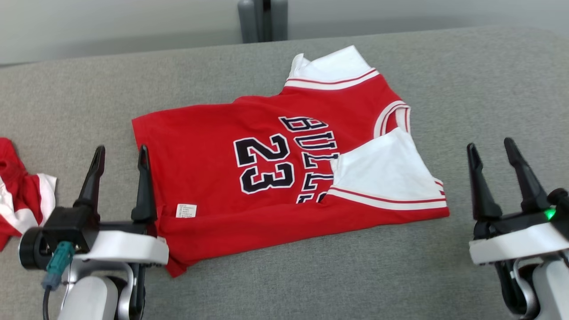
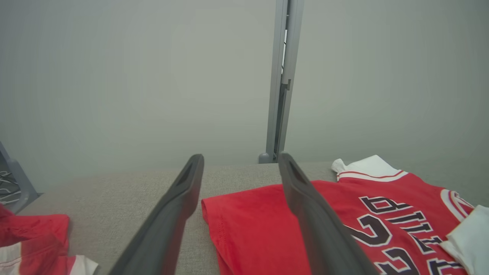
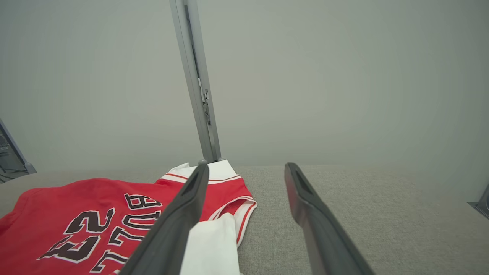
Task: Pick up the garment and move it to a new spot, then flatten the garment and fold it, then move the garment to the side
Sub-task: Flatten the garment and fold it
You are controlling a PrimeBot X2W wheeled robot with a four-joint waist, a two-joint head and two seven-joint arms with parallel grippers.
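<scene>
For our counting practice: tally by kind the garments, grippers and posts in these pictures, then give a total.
Garments: 2, the red jersey and a crumpled red-and-white garment.
Grippers: 2, the left gripper and the right gripper.
Posts: 1, the grey post.
Total: 5.

Crumpled red cloth (image 1: 12, 171) — grey post (image 1: 262, 20).

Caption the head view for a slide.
Red number 23 jersey on the grey surface, one white sleeve folded over its lettering, between the open left gripper and open right gripper.
</scene>
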